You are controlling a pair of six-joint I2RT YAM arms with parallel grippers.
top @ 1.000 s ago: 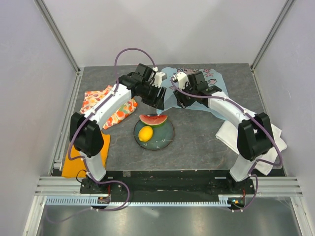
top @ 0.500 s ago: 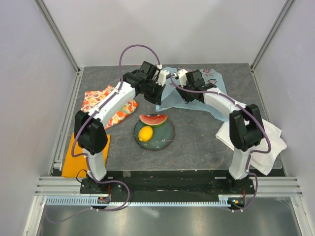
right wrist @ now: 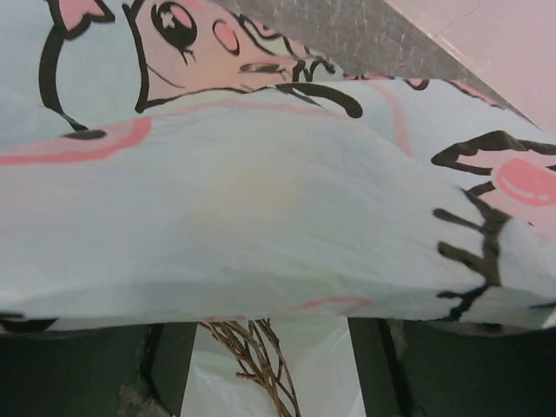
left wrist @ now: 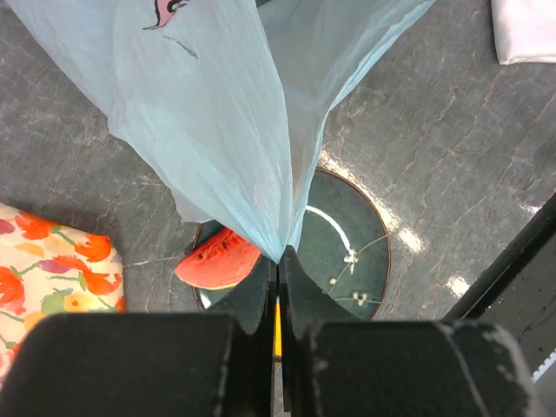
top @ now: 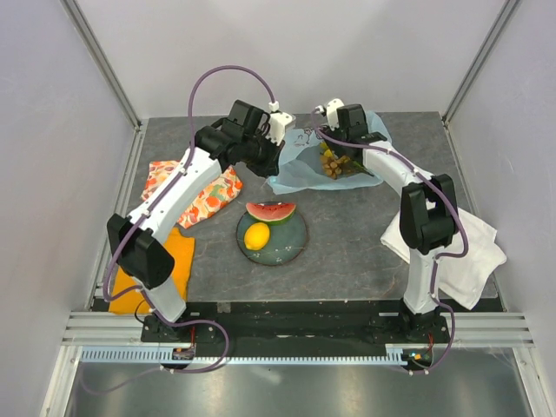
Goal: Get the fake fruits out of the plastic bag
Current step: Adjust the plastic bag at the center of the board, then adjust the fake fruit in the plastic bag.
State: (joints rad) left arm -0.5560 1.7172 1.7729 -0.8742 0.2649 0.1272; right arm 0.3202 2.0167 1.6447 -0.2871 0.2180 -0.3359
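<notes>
The left fingers pinch a fold of the plastic bag, lifted at far centre. The right fingers stand apart, empty, above the grape bunch lying on the bag. Watermelon slice and lemon sit on the near plate.

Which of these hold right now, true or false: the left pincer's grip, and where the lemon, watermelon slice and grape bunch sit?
1. The left pincer is shut on the plastic bag. True.
2. The lemon lies on the plate. True.
3. The watermelon slice is inside the bag. False: it sits on the plate's far edge.
4. The grape bunch lies on the plate. False: it is at the bag.
</notes>
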